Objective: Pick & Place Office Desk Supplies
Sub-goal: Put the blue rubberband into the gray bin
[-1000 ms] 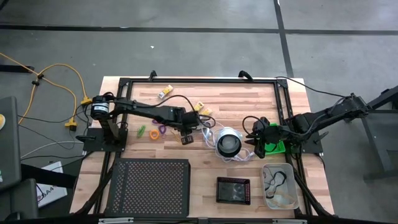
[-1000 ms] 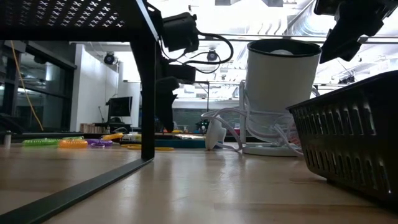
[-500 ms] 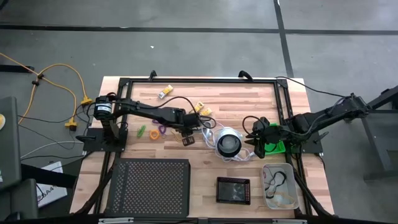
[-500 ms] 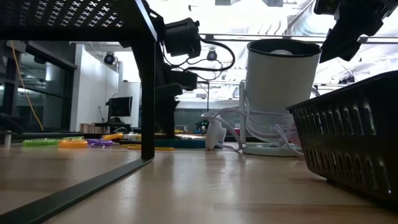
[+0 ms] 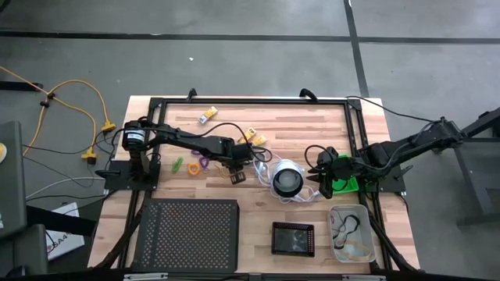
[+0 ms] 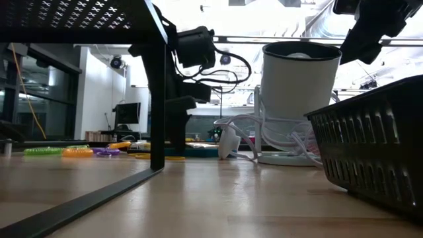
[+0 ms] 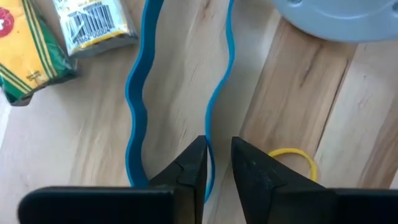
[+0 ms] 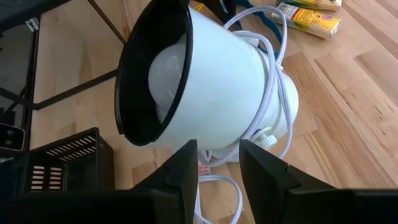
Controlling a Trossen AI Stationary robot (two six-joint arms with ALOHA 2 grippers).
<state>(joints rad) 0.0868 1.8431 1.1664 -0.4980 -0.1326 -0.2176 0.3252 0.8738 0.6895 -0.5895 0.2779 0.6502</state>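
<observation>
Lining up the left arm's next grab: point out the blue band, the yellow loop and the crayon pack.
blue band (image 7: 134, 99), left wrist view, on its wavy side strand.
yellow loop (image 7: 297, 155), left wrist view, on its visible arc.
crayon pack (image 7: 28, 53), left wrist view, on its yellow-and-green face.

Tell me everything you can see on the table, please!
packs: at least three, yellow and white, one at the far edge, two near the middle
loops: three, green, orange, purple, beside the left arm
yellow loop: one, near the lamp
band: one, teal, wavy, by the packs
lamp: one, white and black, middle, white cord around it
trays: green, clear, small black, big black mesh
table: one, wood
left gripper: jaws slightly apart around the band
right gripper: jaws open, above the lamp
</observation>
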